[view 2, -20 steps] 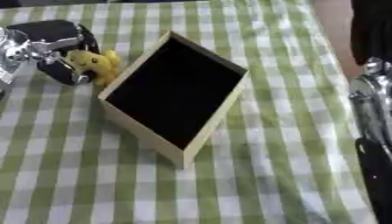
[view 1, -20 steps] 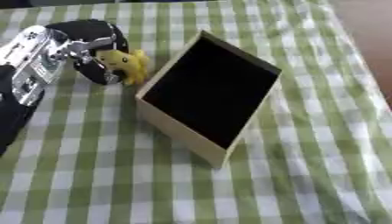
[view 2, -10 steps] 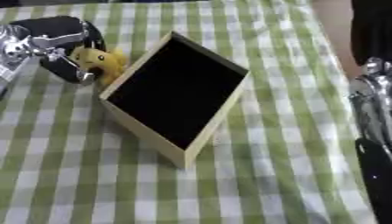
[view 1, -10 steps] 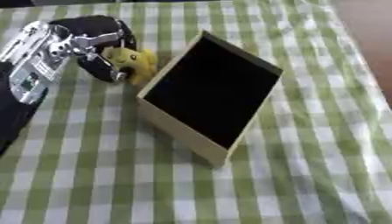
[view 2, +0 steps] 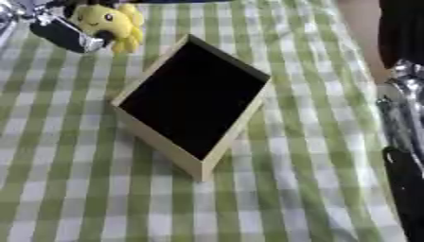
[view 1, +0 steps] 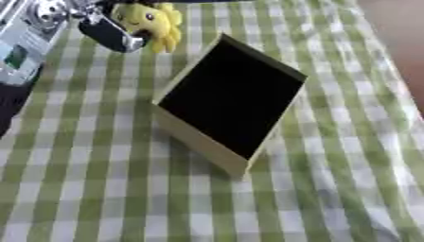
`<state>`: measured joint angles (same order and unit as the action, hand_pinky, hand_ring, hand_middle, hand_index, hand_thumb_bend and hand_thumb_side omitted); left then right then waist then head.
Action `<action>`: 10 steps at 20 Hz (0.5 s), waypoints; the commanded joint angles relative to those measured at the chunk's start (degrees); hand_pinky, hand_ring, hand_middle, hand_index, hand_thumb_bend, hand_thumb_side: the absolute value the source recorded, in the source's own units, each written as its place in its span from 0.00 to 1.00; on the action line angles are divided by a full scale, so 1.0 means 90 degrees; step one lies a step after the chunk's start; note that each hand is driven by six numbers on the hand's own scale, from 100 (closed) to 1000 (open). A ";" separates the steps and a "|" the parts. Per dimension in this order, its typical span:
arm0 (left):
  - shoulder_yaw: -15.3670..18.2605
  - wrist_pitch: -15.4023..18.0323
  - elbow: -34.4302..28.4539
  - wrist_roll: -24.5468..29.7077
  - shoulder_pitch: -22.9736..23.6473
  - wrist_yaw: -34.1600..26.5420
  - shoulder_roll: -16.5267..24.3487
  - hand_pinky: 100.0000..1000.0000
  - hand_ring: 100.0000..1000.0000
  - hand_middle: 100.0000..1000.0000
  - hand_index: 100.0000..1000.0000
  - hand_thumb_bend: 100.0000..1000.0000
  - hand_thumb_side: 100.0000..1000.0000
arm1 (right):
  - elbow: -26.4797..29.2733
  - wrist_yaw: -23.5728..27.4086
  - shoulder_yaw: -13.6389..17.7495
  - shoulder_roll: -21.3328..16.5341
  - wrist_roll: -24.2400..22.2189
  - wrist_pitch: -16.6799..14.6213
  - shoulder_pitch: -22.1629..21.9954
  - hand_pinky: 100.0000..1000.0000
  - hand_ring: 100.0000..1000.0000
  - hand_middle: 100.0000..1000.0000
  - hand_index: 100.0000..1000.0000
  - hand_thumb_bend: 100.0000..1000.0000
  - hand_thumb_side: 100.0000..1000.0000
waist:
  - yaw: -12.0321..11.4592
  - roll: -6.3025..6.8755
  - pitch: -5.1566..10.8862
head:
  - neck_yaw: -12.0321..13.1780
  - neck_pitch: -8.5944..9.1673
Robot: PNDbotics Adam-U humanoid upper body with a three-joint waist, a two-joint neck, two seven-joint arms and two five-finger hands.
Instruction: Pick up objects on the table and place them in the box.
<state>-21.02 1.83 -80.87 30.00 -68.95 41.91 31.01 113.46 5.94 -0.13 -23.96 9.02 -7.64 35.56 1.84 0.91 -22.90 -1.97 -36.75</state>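
Upper left: my left hand (view 1: 99, 26) curls around a yellow flower plush (view 1: 149, 21), face toward me, petals lower right | wooden box (view 1: 232, 101) mid-frame on checked counter (view 1: 99, 189), lower right of plush, long axis diagonal | right hand (view 2: 401, 123) right edge, fingers unclear.

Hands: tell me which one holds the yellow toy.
The left hand, upper left, curled round the yellow toy; the right hand sits idle at the right edge.

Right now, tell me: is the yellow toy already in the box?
No, the yellow toy is in the left hand, beyond the empty box.
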 commanded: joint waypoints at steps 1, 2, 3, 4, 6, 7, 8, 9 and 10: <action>-0.0032 -0.0011 -0.0515 -0.0027 -0.0258 0.0134 -0.0082 0.27 0.53 0.53 0.56 0.00 0.00 | 0.0125 -0.0015 0.0041 -0.0085 0.0010 -0.0012 0.0098 0.77 0.73 0.71 0.86 0.00 0.94 | -0.0016 -0.0027 0.0212 | -0.0011 -0.0057; -0.0072 -0.0005 -0.0671 -0.0023 -0.0289 0.0148 -0.0178 0.27 0.53 0.53 0.56 0.00 0.00 | 0.0125 -0.0016 0.0040 -0.0078 0.0011 -0.0014 0.0100 0.77 0.73 0.71 0.86 0.00 0.94 | -0.0026 -0.0030 0.0224 | -0.0017 -0.0067; -0.0105 -0.0018 -0.0809 0.0000 -0.0302 0.0146 -0.0247 0.27 0.53 0.53 0.56 0.00 0.00 | 0.0125 -0.0018 0.0042 -0.0072 0.0014 -0.0016 0.0101 0.77 0.73 0.71 0.86 0.00 0.94 | -0.0034 -0.0032 0.0231 | -0.0023 -0.0070; -0.0161 -0.0027 -0.0941 0.0044 -0.0317 0.0138 -0.0319 0.27 0.53 0.53 0.56 0.00 0.00 | 0.0125 -0.0018 0.0045 -0.0061 0.0018 -0.0021 0.0109 0.77 0.73 0.71 0.86 0.00 0.94 | -0.0037 -0.0034 0.0241 | -0.0031 -0.0073; -0.0297 -0.0051 -0.1164 0.0156 -0.0332 0.0144 -0.0447 0.27 0.53 0.53 0.56 0.00 0.00 | 0.0125 -0.0021 0.0045 -0.0048 0.0023 -0.0038 0.0133 0.77 0.73 0.71 0.86 0.00 0.93 | -0.0042 -0.0038 0.0261 | -0.0050 -0.0090; -0.0352 -0.0075 -0.1245 0.0208 -0.0332 0.0138 -0.0506 0.27 0.53 0.53 0.56 0.00 0.01 | 0.0125 -0.0025 0.0046 -0.0046 0.0025 -0.0046 0.0142 0.77 0.73 0.71 0.86 0.00 0.93 | -0.0044 -0.0042 0.0270 | -0.0061 -0.0099; -0.0406 -0.0098 -0.1313 0.0258 -0.0333 0.0126 -0.0568 0.28 0.53 0.53 0.56 0.00 0.01 | 0.0125 -0.0029 0.0049 -0.0042 0.0030 -0.0051 0.0150 0.77 0.74 0.71 0.86 0.00 0.93 | -0.0044 -0.0046 0.0279 | -0.0075 -0.0103; -0.0454 -0.0122 -0.1369 0.0300 -0.0338 0.0118 -0.0627 0.28 0.53 0.53 0.56 0.00 0.01 | 0.0125 -0.0034 0.0054 -0.0038 0.0036 -0.0056 0.0155 0.77 0.74 0.71 0.86 0.00 0.93 | -0.0044 -0.0049 0.0286 | -0.0087 -0.0107; -0.0490 -0.0149 -0.1417 0.0328 -0.0347 0.0117 -0.0690 0.27 0.53 0.53 0.56 0.00 0.01 | 0.0125 -0.0039 0.0059 -0.0032 0.0044 -0.0062 0.0158 0.77 0.74 0.71 0.86 0.00 0.93 | -0.0045 -0.0051 0.0292 | -0.0094 -0.0115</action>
<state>-25.36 0.70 -92.08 32.45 -70.64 42.89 24.95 113.46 5.82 -0.03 -23.81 9.26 -8.00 36.07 1.45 0.59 -21.90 -2.61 -37.34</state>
